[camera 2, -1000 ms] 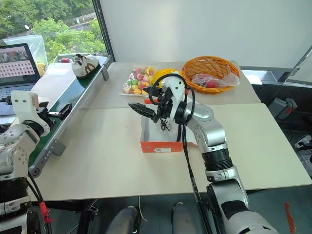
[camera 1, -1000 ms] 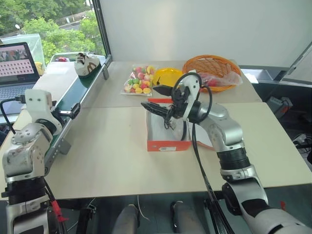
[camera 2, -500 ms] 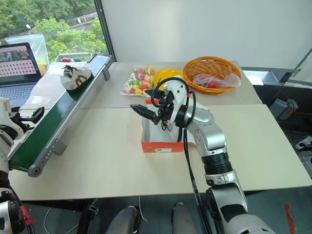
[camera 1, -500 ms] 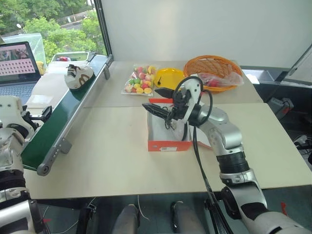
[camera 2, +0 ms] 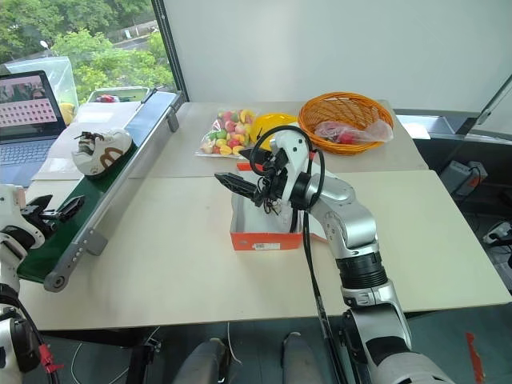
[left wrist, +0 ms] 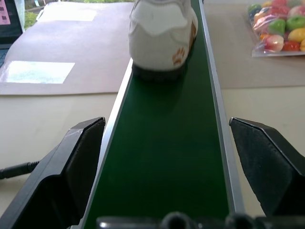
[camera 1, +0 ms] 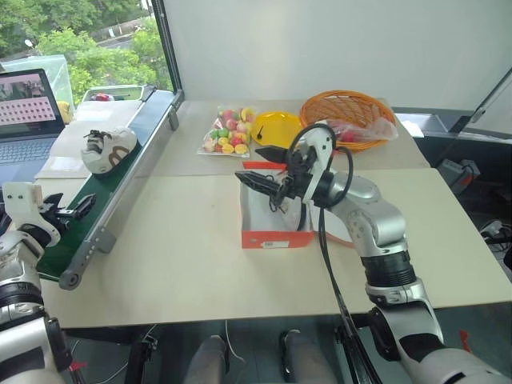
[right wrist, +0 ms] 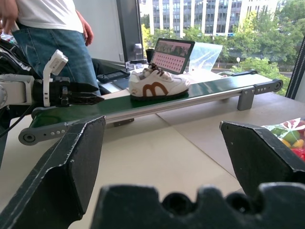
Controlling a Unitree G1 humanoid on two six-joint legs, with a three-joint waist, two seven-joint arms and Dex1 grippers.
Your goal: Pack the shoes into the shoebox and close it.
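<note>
A white sneaker with a brown curved side mark and dark laces sits upright on the green belt of a conveyor along the left edge of the tabletop. Its long axis lies roughly along the belt, angled a little. In the left wrist view one rounded end of the shoe faces that camera, though whether heel or toe cannot be told.

The orange-red shoebox stands open near the middle of the tabletop, its long axis running away from the robot, white inside. Whether a shoe lies in it cannot be told, since the right arm covers much of the interior.

The left tool hangs at the near end of the conveyor, level and aimed along the belt toward the sneaker, its fingers spread wide and empty, well apart from the shoe. The right tool hovers above the shoebox, fingers wide apart, holding nothing.

At the far side of the tabletop lie a bag of coloured sweets, a yellow plate and an orange woven basket. A laptop stands open left of the conveyor, beside a window with trees outside. In the right wrist view a person in jeans stands beyond the belt.
</note>
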